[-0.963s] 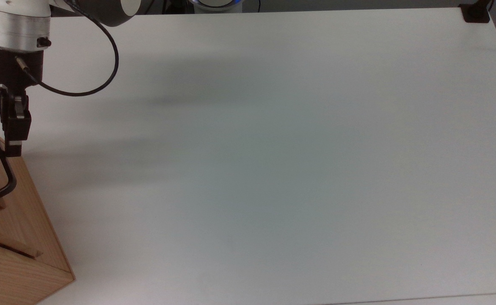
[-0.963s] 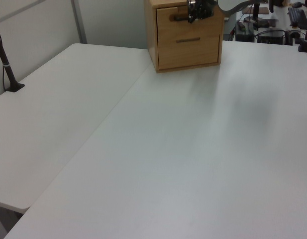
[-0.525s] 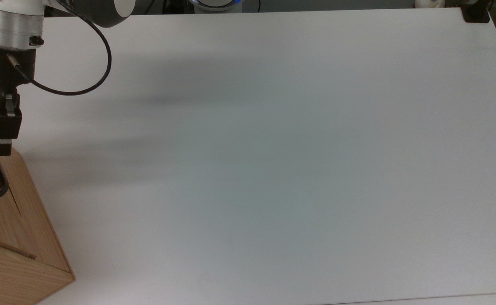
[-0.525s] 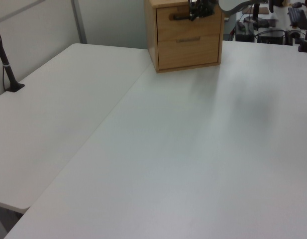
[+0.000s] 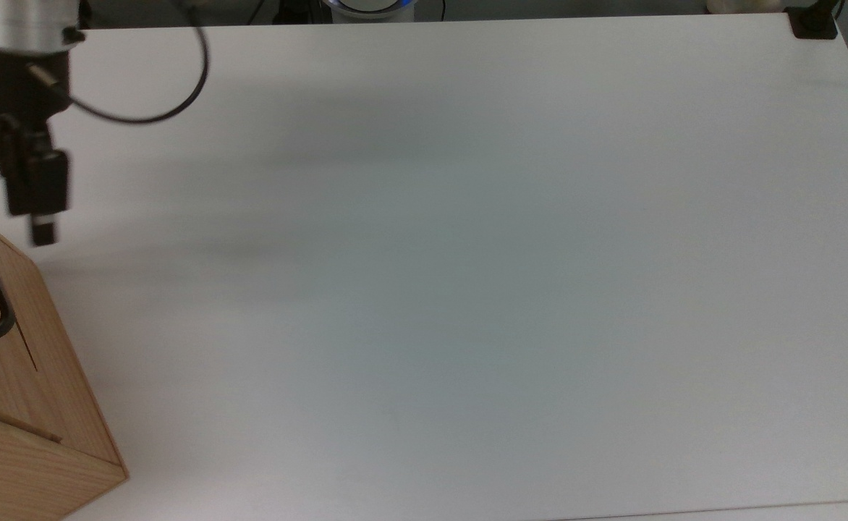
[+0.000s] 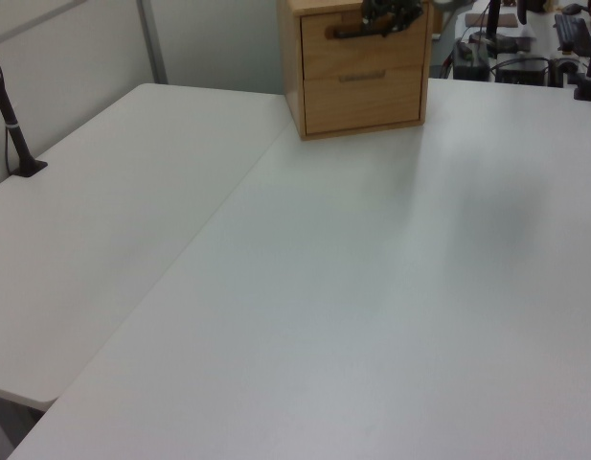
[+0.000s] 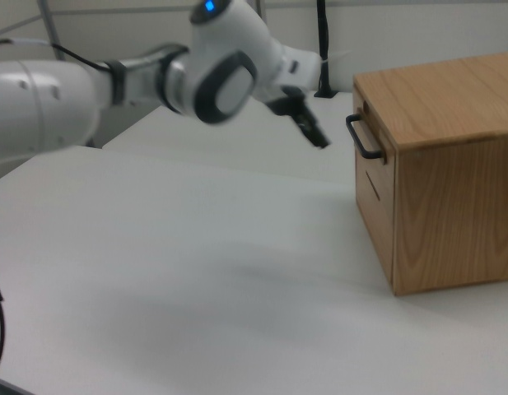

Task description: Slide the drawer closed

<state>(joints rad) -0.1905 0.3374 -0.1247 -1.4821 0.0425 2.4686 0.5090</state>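
Two matte white benches (image 6: 352, 287), side by side, fill the lower frame of the left view, smooth and flat. At upper centre stands a boxy light-wood cabinet (image 6: 293, 67) with visible grain. The drawer (image 6: 357, 43) is its upper front panel, flat and rectangular, flush with the cabinet face, long axis horizontal, facing the camera; a black bar handle (image 6: 351, 32) runs along it. In the right view the handle (image 7: 365, 138) juts toward the frame's left. The end effector (image 7: 318, 138) hangs just beside it, apart; finger spread: cannot tell.
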